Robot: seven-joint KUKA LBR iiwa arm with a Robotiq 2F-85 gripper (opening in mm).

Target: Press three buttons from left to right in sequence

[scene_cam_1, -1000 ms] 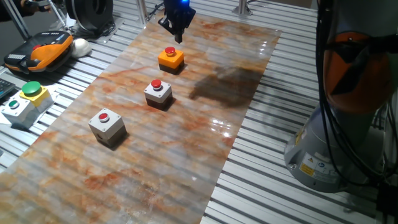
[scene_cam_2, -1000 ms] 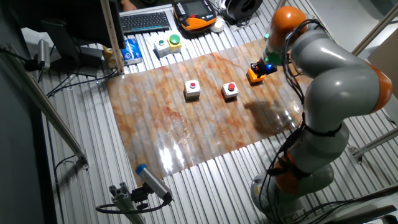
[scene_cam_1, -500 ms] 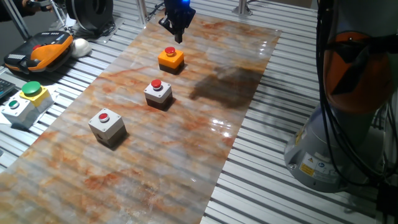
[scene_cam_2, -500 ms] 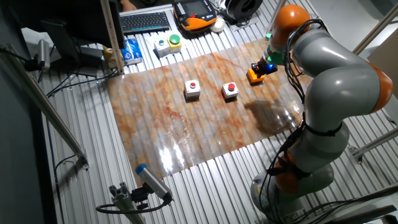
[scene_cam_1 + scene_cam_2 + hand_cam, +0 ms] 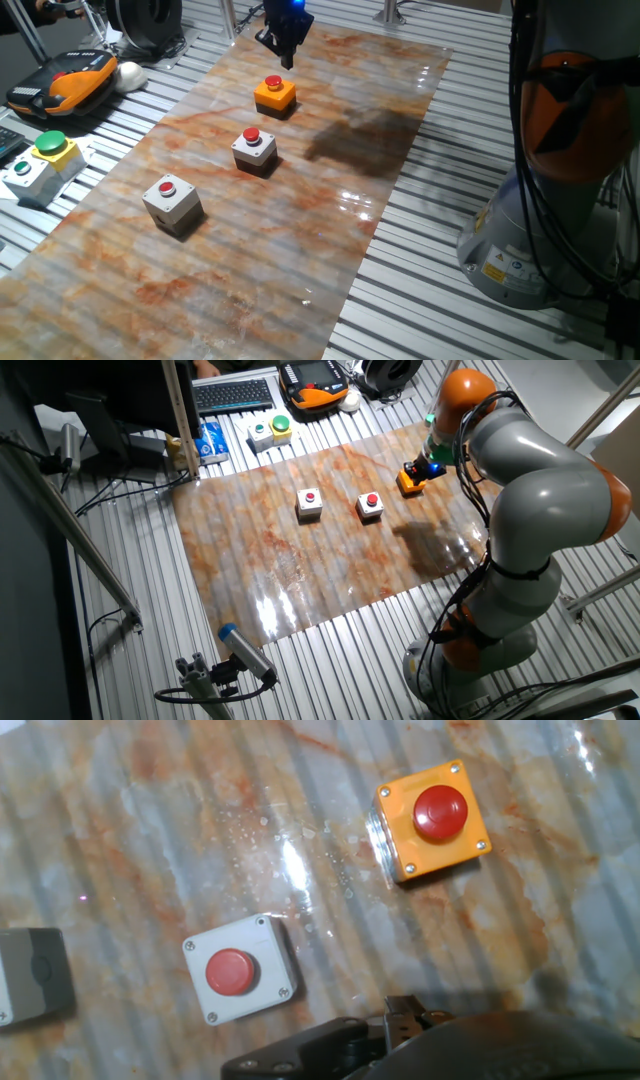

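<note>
Three boxes with round red buttons stand in a row on the marbled board. The orange flat box is farthest, a grey-white box is in the middle, and another grey-white box is nearest. In the other fixed view they are the left box, the middle box and the orange box. My gripper hangs just beyond and above the orange box, apart from it. The hand view shows the orange box, a grey-white box and part of another box. One fixed view shows the fingertips clearly.
A grey box with a green button and yellow top sits left of the board on the slatted table. An orange-black pendant and a white ball lie at the far left. My arm's base stands to the right.
</note>
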